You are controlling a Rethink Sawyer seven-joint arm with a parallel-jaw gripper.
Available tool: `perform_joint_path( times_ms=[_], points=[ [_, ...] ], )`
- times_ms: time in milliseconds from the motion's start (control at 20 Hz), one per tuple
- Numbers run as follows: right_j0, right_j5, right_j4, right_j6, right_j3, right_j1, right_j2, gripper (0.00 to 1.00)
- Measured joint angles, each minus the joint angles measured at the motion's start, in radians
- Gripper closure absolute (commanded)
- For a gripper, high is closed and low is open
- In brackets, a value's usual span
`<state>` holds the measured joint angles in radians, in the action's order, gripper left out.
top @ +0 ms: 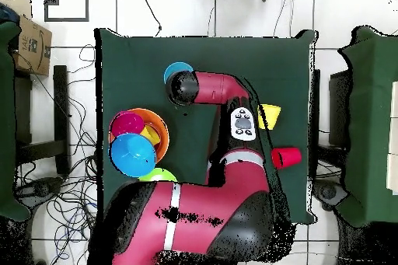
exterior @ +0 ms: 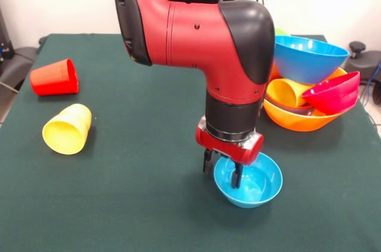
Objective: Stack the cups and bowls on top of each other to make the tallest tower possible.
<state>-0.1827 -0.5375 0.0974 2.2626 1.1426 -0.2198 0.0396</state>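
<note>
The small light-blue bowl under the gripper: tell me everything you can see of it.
The small light-blue bowl is round, glossy and plastic-looking. It stands upright and empty on the green table, alone, apart from the tower and the two tipped cups. The gripper is at its rim, one finger inside the bowl and the other outside, straddling the wall. Whether they already pinch it is unclear.

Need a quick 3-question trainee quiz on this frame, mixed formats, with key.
1. True or false: the red cup stands upright.
2. The claw is at the rim of which bowl? A) light-blue bowl B) crimson bowl C) large orange bowl
3. Fill in: the yellow cup lies on its ____ on the table.

Key: 1 false; 2 A; 3 side.
</note>
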Motion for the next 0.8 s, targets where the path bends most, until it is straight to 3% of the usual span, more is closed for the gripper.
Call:
perform_joint_path(
  times_ms=[150, 200, 800],
  points=[
    [0.0, 0.009, 0.0, 0.0, 0.0, 0.0, 0.001, 0.0],
    [0.0, 0.018, 0.0, 0.0, 0.0, 0.001, 0.002, 1.0],
    [0.004, 0.07, 0.0, 0.0, -0.001, -0.014, 0.001, 1.0]
  ],
)
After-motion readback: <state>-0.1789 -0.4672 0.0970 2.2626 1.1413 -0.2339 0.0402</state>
